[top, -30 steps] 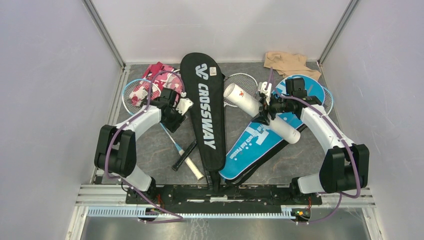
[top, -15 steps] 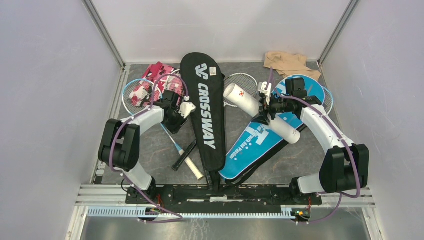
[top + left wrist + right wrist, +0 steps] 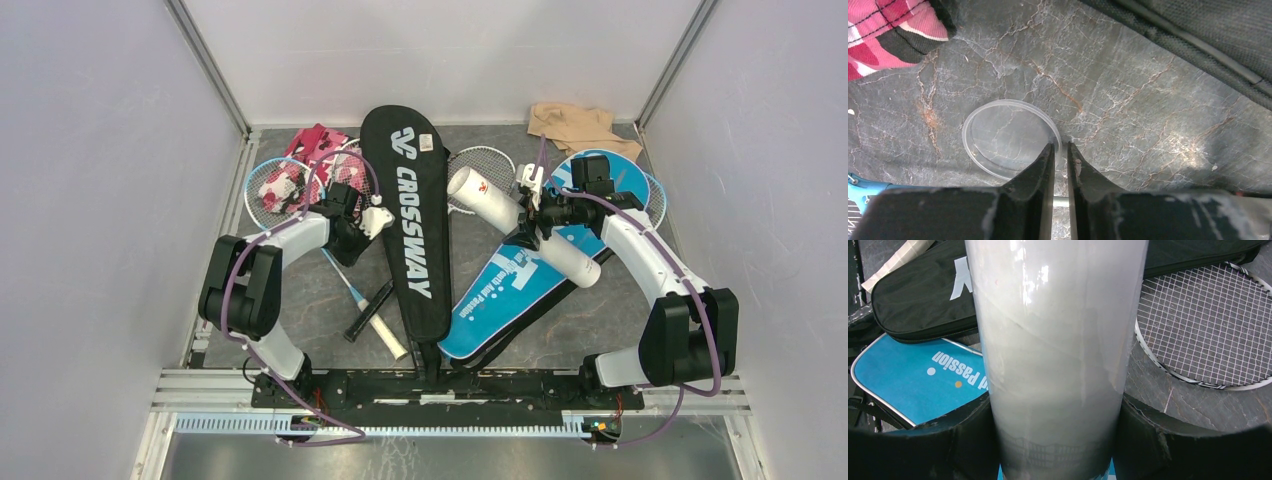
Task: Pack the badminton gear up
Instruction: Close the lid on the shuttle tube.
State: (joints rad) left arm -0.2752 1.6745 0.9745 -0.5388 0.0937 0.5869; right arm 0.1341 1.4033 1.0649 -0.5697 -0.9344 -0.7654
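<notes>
Hazard: clear lid (image 3: 1010, 137) lay flat on table (image 3: 1148, 115) left of CROSSWAY cover (image 3: 410, 200); left end effector (image 3: 1060, 150) pinched its thin rim, which might slip free; white tube (image 3: 1055, 330), right of that cover, clamped in right end effector (image 3: 1055, 425), might slide.

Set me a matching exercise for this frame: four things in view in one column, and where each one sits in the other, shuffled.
Things:
1. white tube
2. clear lid
3. black CROSSWAY cover
4. beige cloth

Places:
A. far right corner of the table
B. lying flat at the tips of the left jaws
C. clamped between the right jaws
D. lengthwise down the middle of the table

Pairs: 1-C, 2-B, 3-D, 4-A
</notes>
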